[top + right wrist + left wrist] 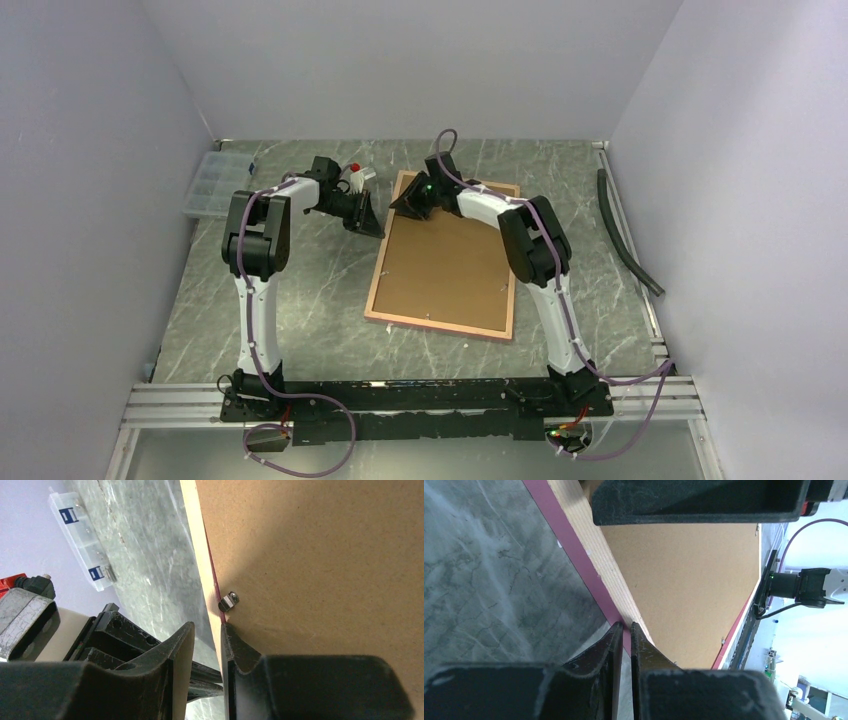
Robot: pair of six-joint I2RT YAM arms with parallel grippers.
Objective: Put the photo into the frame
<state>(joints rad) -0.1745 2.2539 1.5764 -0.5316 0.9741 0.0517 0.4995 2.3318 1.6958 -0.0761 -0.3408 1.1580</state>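
Observation:
The frame (440, 328) lies back up on the table, thin pink rail around a plain brown backing board (450, 265). The photo is hidden. My left gripper (372, 226) is at the frame's left rail near the far corner. In the left wrist view it (626, 627) is shut on the pink and tan rail (574, 545), which seems slightly lifted. My right gripper (405, 207) is at the far left corner. In the right wrist view it (207, 630) is open: one finger lies on the board (310, 555) beside a small metal clip (229, 601), the other is off the rail (197, 535).
A clear plastic compartment box (212, 183) lies at the far left, also in the right wrist view (82, 540). A black hose (625, 235) runs along the right wall. A small red-capped item (355, 168) sits behind the left arm. Walls close in three sides.

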